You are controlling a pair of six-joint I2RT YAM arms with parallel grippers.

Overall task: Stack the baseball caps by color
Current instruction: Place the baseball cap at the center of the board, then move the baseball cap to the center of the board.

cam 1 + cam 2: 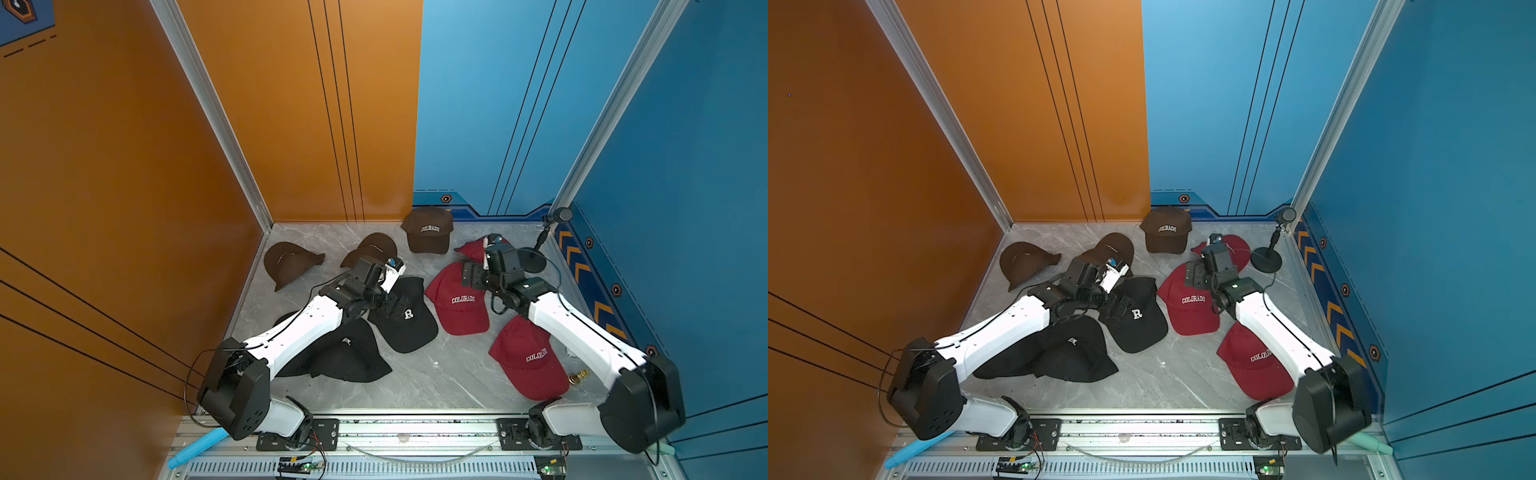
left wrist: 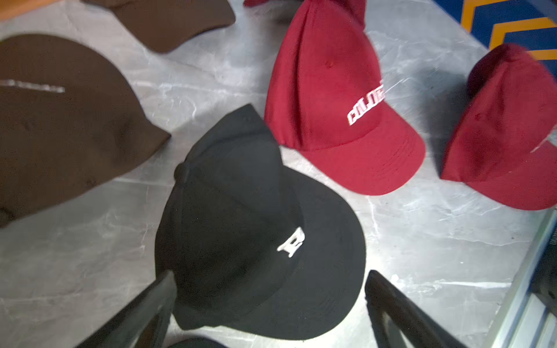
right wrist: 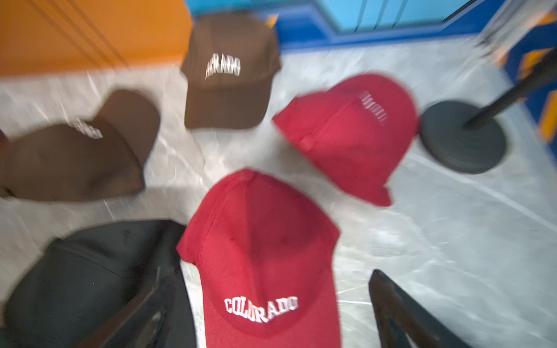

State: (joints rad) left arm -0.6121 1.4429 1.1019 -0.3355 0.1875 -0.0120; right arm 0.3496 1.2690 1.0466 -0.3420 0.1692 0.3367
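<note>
Jaws apart, the left gripper [image 2: 270, 275] is held over a black cap [image 2: 241, 211] on the table [image 2: 75, 256], the right gripper [image 3: 271, 274] over a red cap [image 3: 262, 241], seemingly one colour for each

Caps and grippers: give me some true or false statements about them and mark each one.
1. The left gripper is open above the black R cap. True.
2. The right gripper is shut on a red cap. False: it is open above a red cap.
3. A brown COLORADO cap sits by the back wall. True.
4. The three red caps form one pile. False: they lie apart.
5. The stand is next to the black R cap. False: it is beside the far red cap.
</note>
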